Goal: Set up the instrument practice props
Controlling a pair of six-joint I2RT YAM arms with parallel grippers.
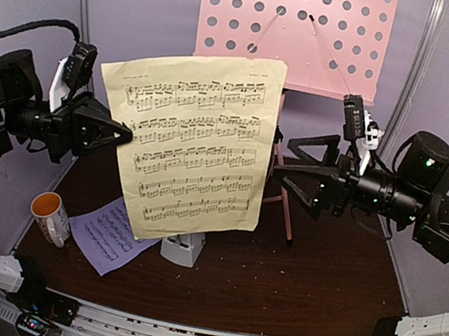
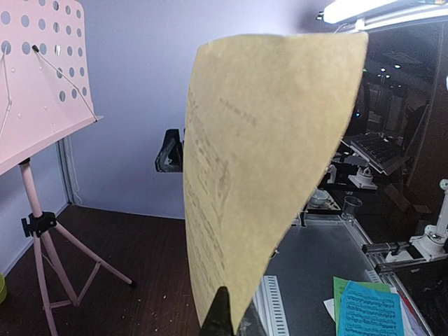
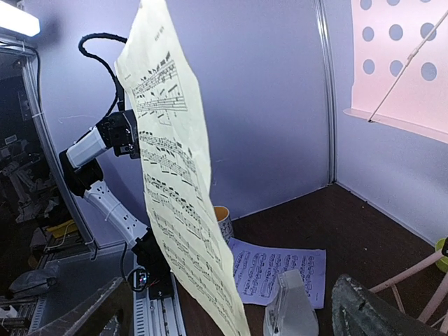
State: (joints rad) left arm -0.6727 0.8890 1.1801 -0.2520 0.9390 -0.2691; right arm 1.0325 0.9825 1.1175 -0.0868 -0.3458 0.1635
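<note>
My left gripper (image 1: 125, 136) is shut on the left edge of the yellow music sheet (image 1: 194, 141) and holds it upright in the air over the table's middle. The sheet also shows in the left wrist view (image 2: 259, 161) and the right wrist view (image 3: 175, 189). The pink music stand (image 1: 295, 26) with its perforated desk stands at the back. My right gripper (image 1: 286, 171) is open and empty, just right of the sheet. The lavender sheet (image 1: 112, 235) lies flat at the front left. The pale-grey metronome (image 1: 183, 246) stands beside it, partly behind the yellow sheet.
A white mug (image 1: 51, 217) with an orange inside stands at the front left by the lavender sheet. The stand's tripod legs (image 1: 284, 202) spread over the back middle of the table. A lime-green bowl's edge (image 3: 444, 256) shows by the legs.
</note>
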